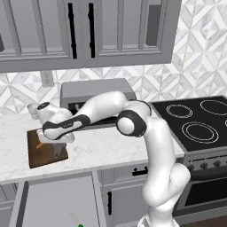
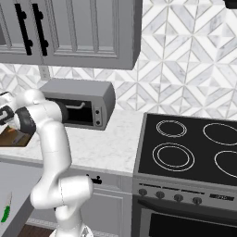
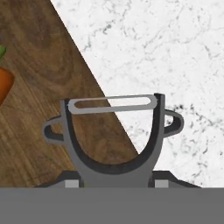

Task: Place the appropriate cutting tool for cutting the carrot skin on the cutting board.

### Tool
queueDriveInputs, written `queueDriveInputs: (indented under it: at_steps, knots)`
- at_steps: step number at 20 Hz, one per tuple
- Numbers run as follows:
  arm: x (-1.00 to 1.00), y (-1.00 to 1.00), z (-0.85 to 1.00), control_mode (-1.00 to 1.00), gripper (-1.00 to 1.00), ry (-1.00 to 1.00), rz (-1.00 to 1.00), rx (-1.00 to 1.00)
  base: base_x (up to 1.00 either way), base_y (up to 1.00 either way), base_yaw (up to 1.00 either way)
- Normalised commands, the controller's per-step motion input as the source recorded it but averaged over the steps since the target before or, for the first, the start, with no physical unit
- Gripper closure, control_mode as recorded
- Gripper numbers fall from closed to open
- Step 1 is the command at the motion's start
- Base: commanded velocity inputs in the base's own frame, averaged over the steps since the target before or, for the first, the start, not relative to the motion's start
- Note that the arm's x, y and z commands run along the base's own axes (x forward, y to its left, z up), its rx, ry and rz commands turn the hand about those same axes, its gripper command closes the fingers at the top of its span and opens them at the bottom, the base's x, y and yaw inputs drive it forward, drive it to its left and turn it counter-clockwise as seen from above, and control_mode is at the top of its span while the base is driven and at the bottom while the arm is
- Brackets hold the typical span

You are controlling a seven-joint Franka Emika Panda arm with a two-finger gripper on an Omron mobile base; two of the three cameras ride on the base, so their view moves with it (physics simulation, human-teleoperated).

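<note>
Gripping peeler (image 3: 114,131), end effector (image 1: 56,148) over cutting board (image 1: 35,153); carrot (image 3: 4,85) cropped

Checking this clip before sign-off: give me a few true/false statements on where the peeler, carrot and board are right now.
1. The peeler is in the hand. True.
2. The peeler's head hangs over the edge of the cutting board. True.
3. The carrot lies on the stove. False: it lies on the board.
4. The board sits on the stove. False: it sits on the marble counter.
5. The hand hovers over the stove. False: it is above the board.
</note>
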Motion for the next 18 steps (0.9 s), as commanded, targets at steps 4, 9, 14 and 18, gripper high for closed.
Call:
queueDriveInputs:
  at_steps: [4, 9, 14, 18]
  knots:
    - [0.17, 0.04, 0.0, -1.0, -1.0, -0.04, -0.05, 0.01, 0.0, 0.0, 0.0]
    - [0.0, 0.0, -0.03, -1.0, -1.0, -0.03, -0.04, 0.06, 0.0, 0.0, 0.0]
    - [0.0, 0.01, -0.08, -1.0, -1.0, -0.02, -0.04, 0.05, 0.0, 0.0, 0.0]
    - [-0.23, 0.0, 0.48, -1.0, -1.0, -0.07, 0.0, 0.02, 0.0, 0.0, 0.0]
